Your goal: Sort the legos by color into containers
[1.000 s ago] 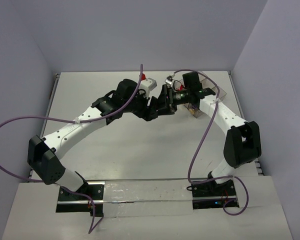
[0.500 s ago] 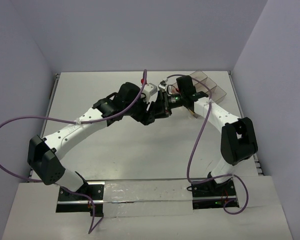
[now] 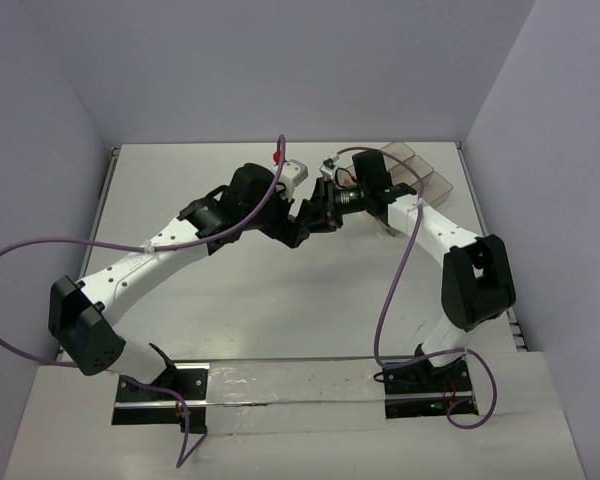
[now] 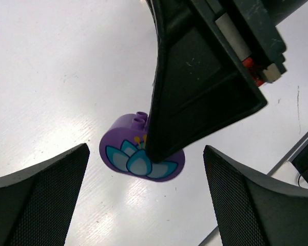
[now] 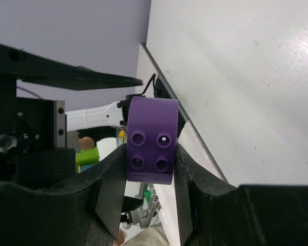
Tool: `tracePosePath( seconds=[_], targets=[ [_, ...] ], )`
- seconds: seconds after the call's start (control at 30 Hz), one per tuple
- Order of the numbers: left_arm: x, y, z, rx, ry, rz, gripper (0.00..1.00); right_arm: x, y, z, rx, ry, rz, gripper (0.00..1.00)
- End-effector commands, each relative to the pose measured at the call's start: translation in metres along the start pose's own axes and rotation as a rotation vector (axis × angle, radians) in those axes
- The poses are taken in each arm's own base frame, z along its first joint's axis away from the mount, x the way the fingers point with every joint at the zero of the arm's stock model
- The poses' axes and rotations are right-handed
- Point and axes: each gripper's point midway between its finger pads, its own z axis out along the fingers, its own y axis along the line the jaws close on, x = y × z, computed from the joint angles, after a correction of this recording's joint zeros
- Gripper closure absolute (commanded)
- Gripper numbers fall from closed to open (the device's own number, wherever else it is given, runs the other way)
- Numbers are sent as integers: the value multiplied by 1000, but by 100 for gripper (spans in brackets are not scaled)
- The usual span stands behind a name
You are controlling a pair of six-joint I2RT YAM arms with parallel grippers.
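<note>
White table (image 5: pixel 236 77) behind, purple lego (image 5: pixel 150 139) sits clamped in right end effector (image 5: pixel 150 160).

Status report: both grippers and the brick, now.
Right gripper shut on purple lotus-print brick. Left gripper open, facing that brick, not touching. Compartment tray just beyond; grippers nose to nose.

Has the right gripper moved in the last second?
Yes. The right gripper, holding a purple brick, moved left, away from the tray.
</note>
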Motion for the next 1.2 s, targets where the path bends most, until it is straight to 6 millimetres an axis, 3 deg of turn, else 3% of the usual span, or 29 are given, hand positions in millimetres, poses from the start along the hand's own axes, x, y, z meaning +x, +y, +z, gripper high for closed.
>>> tracePosePath(
  seconds=[0.0, 0.07, 0.17, 0.3, 0.37, 0.47, 0.57, 0.77, 0.93, 1.17],
  targets=[
    [-23, 2, -15, -25, -93, -3, 1, -29, 19, -16, 57, -144, -76, 100],
    [-25, 4, -17, -36, -98, -10, 1, -39, 12, -22, 105, -193, -70, 100],
    [-35, 13, -31, -88, -137, -25, 1, -66, -15, -55, 314, -368, -64, 100],
    [-44, 27, -51, -133, -188, -67, 1, -93, -48, -122, 700, -616, -118, 100],
    [-43, 34, -58, -149, -199, -96, 1, -100, -74, -177, 979, -779, -103, 100],
    [-41, 38, -60, -156, -202, -125, 1, -101, -99, -230, 1151, -926, -41, 100],
    [-39, 41, -57, -167, -202, -148, 1, -101, -116, -263, 1261, -1019, 1, 100],
    [-32, 43, -50, -178, -184, -191, 1, -110, -151, -303, 1398, -1074, 70, 100],
    [-29, 42, -51, -176, -183, -200, 1, -122, -173, -305, 1375, -1061, 109, 97],
    [-25, 44, -56, -187, -175, -203, 1, -150, -198, -326, 1373, -1079, 157, 93]
  ],
)
